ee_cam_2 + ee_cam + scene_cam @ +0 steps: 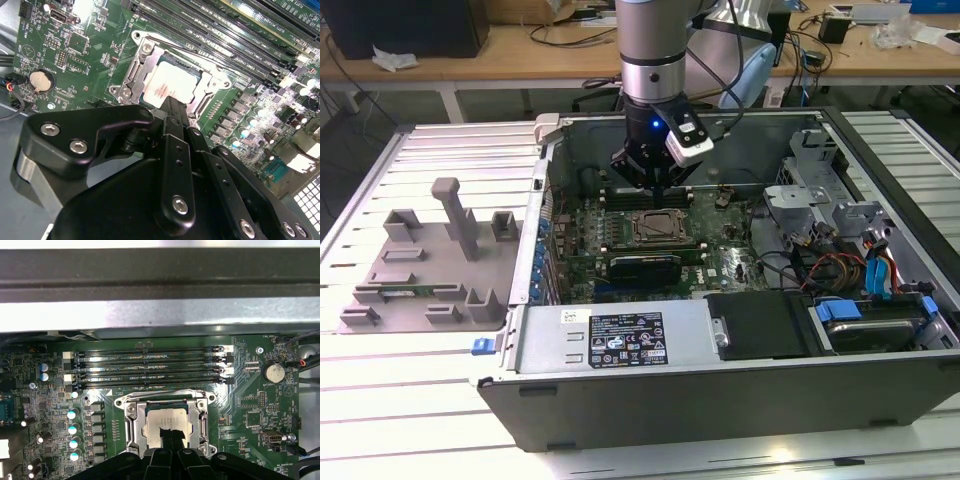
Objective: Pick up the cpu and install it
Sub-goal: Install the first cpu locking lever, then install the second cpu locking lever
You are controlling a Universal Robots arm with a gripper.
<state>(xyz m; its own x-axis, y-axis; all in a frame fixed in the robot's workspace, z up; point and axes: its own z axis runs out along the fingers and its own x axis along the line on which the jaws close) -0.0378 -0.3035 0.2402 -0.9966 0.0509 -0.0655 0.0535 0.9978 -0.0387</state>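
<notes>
We see the cpu (169,424) lying flat in the socket frame (131,421) at the lower centre of the first wrist view, square, so no long axis, its pale silver top up. The gripper (169,437) hangs just above it, fingers pinched narrow, holding nothing.

Silver cpu (172,86) flat in socket frame (131,75)

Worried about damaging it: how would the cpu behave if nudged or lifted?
The cpu looks flat and rigid, so probably stiff. Its shiny metal top may be slippery. Seated inside the socket frame, it likely won't slide sideways.
</notes>
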